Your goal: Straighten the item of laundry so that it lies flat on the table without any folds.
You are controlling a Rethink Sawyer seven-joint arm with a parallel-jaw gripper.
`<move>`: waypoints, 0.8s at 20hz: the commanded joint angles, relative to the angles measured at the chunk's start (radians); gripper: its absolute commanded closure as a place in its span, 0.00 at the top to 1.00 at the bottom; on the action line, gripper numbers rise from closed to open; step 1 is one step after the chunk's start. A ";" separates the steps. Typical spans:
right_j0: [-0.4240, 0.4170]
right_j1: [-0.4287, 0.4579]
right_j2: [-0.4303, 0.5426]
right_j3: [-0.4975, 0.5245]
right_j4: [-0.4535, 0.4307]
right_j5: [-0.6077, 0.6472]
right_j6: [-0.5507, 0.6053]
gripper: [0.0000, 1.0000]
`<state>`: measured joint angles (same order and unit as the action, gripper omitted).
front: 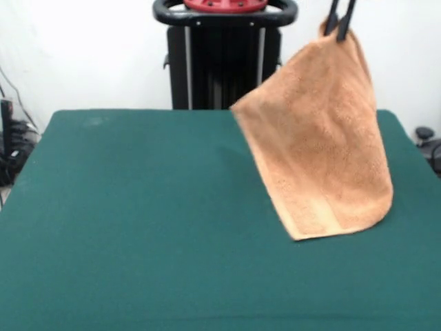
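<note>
The orange-tan terry towel hangs in the air at the right, held by one corner at the top. It drapes down as a slanted sheet with a woven band near its lower edge. Its lowest edge is close to the dark green table; I cannot tell if it touches. My gripper shows only as two thin black fingers at the top edge, shut on the towel's top corner. No label shows.
The robot's black pedestal with a red top stands behind the table's far edge. Cables and dark gear lie off the table at the left and the right.
</note>
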<state>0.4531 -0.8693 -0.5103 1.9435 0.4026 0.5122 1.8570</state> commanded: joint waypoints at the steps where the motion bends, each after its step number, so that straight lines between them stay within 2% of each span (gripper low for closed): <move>1: -0.186 0.075 0.234 0.210 0.088 -0.262 0.197 0.00; 4: -0.316 0.123 0.372 0.251 0.064 -0.403 0.188 0.00; 7: -0.390 0.154 0.446 0.263 0.008 -0.490 0.213 0.00; 16: -0.358 0.140 0.397 0.225 0.002 -0.431 0.200 0.00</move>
<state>0.0701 -0.7561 -0.2455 2.0928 0.4264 0.0391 1.8672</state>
